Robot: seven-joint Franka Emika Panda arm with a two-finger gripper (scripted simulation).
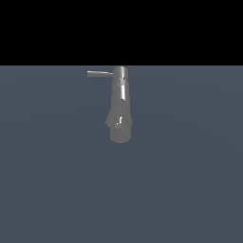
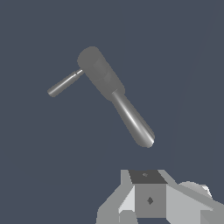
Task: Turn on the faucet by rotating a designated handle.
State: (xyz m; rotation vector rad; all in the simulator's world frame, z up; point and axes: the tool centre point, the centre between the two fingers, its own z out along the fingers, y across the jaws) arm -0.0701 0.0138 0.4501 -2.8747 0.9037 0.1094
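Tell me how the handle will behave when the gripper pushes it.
The handle looks like a thin, rigid metal rod, so it probably won't bend. It joins the faucet at the narrow cap, so a sideways push likely swings it around that cap rather than sliding it free. Its smooth round surface may let a finger slip off; pushing near the tip should give most leverage.

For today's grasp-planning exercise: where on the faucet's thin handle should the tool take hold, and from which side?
Probably near the free tip of the handle, closing across its thin width; it juts sideways toward the exterior view's left from the faucet cap, giving leverage there.
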